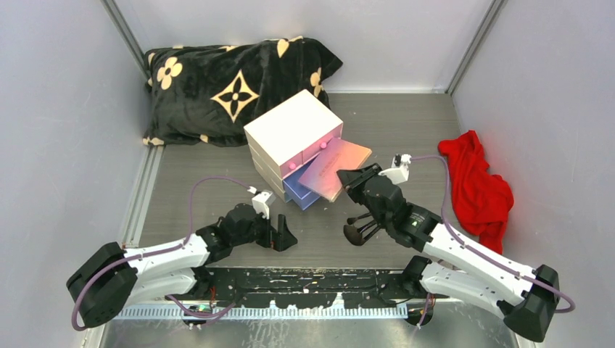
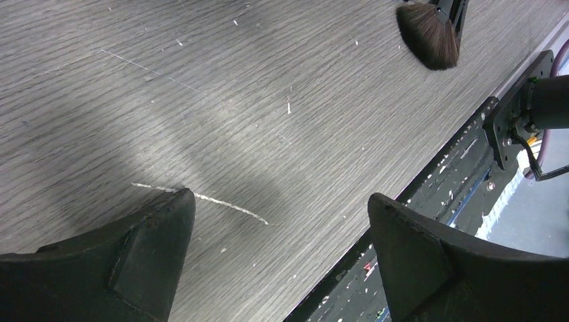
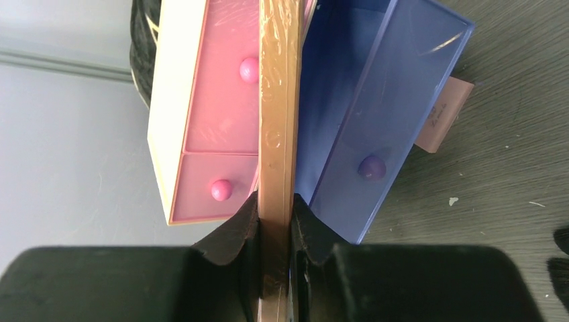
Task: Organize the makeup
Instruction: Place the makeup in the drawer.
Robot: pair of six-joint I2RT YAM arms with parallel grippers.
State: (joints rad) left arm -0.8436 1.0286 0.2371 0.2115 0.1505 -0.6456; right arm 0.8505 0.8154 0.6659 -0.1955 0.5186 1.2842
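Right tool [image 3: 275,218] pinches palette [image 3: 277,121], long axis along box [image 3: 168,100] front, far end seemingly over blue drawer [image 3: 396,94]; left tool [image 2: 282,215] wide.

Grey table [image 1: 406,123] under box [image 1: 290,130], pillow [image 1: 217,87], cloth [image 1: 479,185], brushes [image 1: 357,233]

The palette [image 1: 335,170] shimmers pink to gold. The box [image 1: 290,127] is cream, with pink drawers [image 3: 215,100] and a blue drawer [image 3: 389,87]. Red cloth [image 1: 479,188]; black cushion [image 1: 217,87] with cream flowers; grey wood-grain table [image 1: 406,123].

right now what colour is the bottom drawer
The drawer is pale teal, only a sliver showing in top external view.
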